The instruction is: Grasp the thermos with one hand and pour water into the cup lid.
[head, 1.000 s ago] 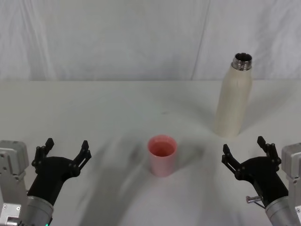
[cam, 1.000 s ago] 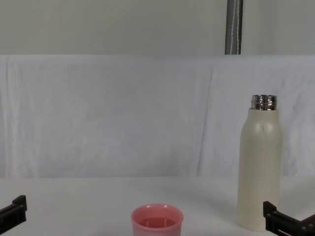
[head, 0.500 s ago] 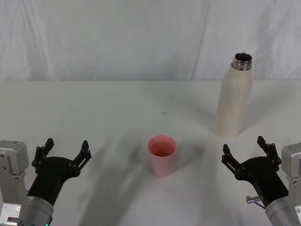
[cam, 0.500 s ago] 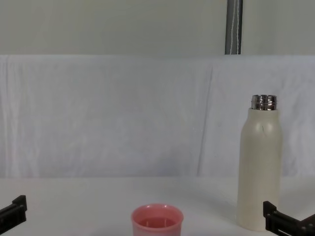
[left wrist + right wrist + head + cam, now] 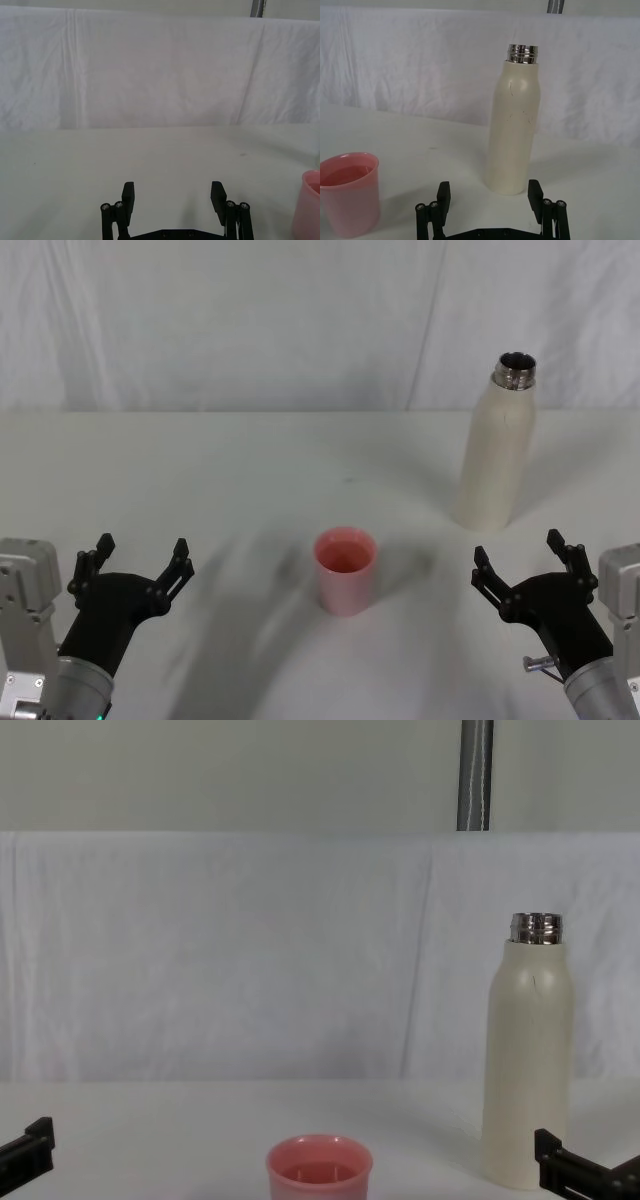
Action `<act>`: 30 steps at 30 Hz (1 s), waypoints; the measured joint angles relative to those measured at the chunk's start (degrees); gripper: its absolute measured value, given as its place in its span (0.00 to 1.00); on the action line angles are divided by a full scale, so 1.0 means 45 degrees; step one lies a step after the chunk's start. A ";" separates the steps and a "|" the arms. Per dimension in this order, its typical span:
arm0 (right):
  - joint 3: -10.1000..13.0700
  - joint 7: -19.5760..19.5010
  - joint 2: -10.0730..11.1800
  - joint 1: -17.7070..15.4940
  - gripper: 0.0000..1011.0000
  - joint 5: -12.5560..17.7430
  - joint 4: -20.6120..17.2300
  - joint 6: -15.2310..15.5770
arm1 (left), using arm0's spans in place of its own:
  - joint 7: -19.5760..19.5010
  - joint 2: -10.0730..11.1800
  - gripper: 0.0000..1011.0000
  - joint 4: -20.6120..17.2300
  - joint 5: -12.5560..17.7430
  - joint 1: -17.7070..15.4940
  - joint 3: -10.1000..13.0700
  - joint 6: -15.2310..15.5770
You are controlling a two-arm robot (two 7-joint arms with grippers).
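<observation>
I'm seeing nothing grasped yet: right gripper (image 5: pixel 525 571) spread wide & empty, near of the thermos (image 5: pixel 496 450) standing far right; left gripper (image 5: pixel 135 564) idling open too; cup lid (image 5: pixel 345 571) at centre, pour pending.

Nothing visible has changed from the earlier pictures until now: the thermos (image 5: pixel 498 450), the cup lid (image 5: pixel 345 570), the left end effector (image 5: pixel 136 564) and the right end effector (image 5: pixel 522 565) are in the same places.
</observation>
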 joint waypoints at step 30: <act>0.0000 0.0000 0.0001 0.0000 0.99 0.0000 0.0000 0.0000 | 0.0000 0.0000 0.99 0.0000 0.0000 0.0000 0.0000 0.0001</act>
